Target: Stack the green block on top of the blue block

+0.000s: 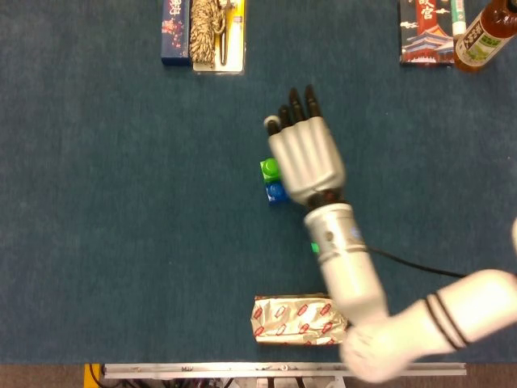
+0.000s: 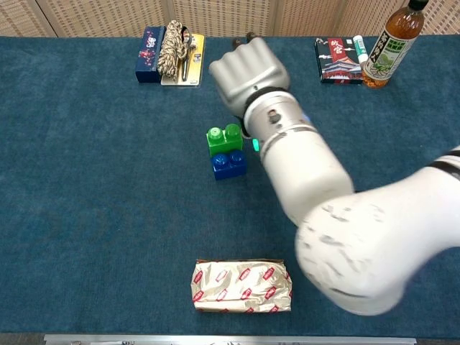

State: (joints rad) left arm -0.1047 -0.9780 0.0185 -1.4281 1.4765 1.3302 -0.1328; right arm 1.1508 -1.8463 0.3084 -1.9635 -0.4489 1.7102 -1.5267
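Green block (image 2: 224, 139) and blue block (image 2: 228, 164) sit touching side by side on the blue cloth (image 2: 93, 180), green on the far side, just left of the right hand (image 1: 305, 153), which hovers with fingers extended close together and holds nothing; the left hand is out of both views. Risk: the hand's edge lies close to both blocks, so a sideways sweep could knock them apart, and a grasp on the green one could drag the blue along. Foil packet (image 2: 241, 286) lies near the front edge, while the boxes (image 2: 149, 44), rope bundle (image 2: 172, 43) and bottle (image 2: 394, 43) stand well apart at the back, obstructing nothing

Right hand (image 1: 305, 156) outstretched (fingers apart, empty).
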